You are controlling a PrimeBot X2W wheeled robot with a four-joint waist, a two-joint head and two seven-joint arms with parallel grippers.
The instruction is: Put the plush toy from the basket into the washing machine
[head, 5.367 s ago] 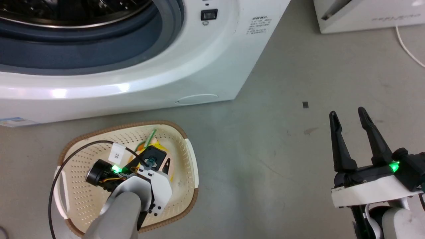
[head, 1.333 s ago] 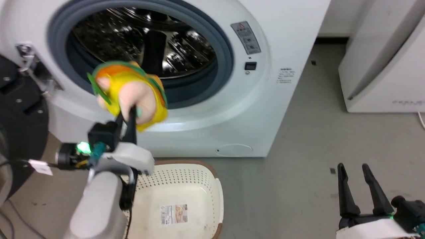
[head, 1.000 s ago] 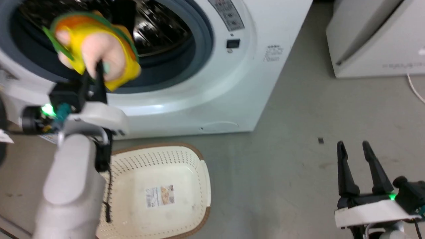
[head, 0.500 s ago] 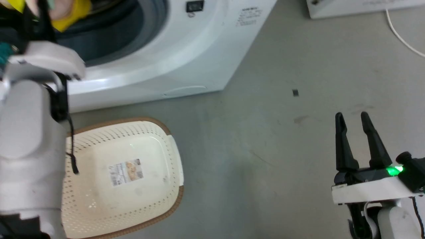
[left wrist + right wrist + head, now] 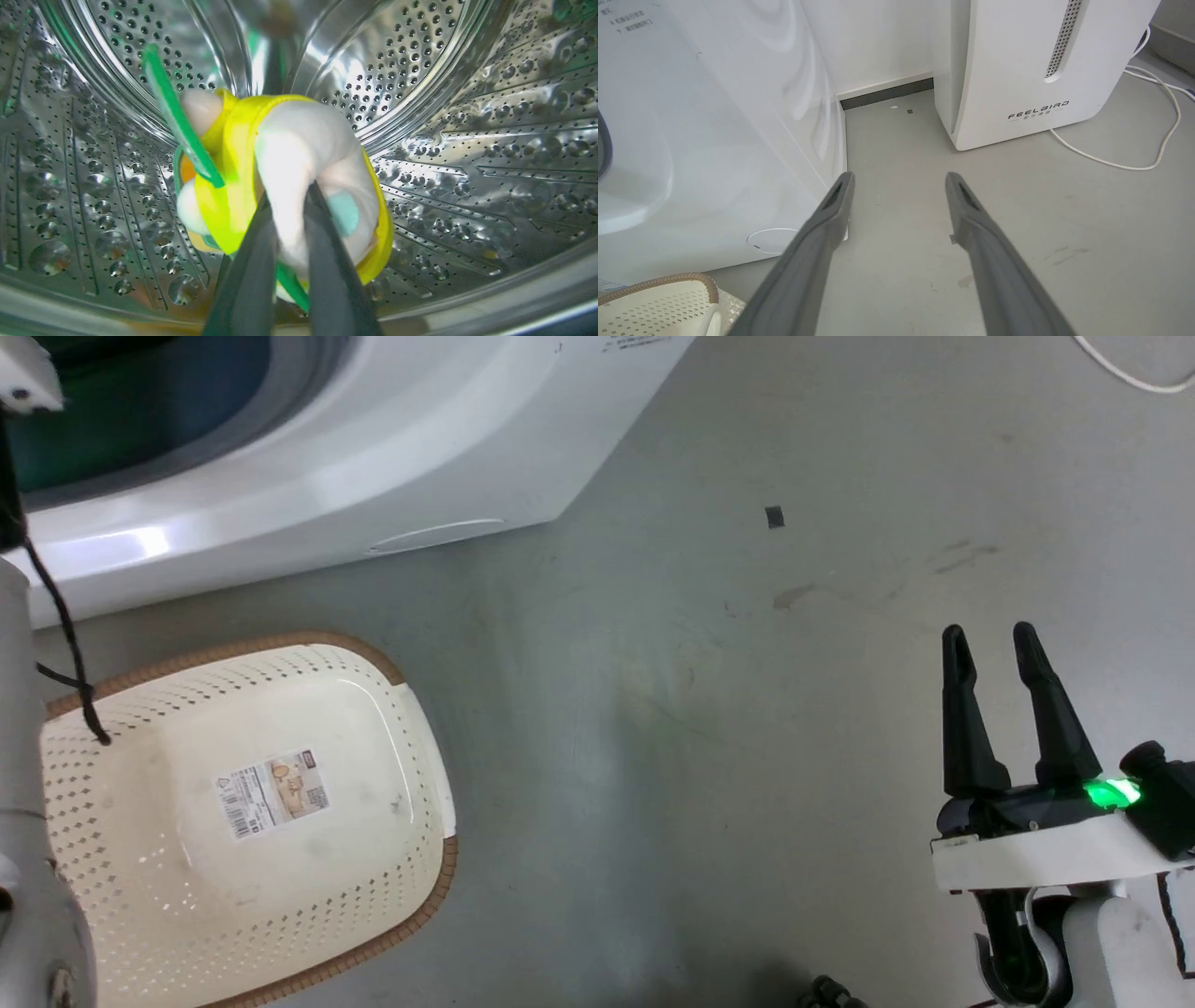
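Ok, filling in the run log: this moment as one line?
stage: toy in drum, not released | left gripper: shut on toy | right gripper: open, idle | basket: toy out

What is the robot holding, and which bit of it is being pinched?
The left gripper holds the plush toy by its pale pink part, inside the washing machine. The right gripper is open and holds nothing.
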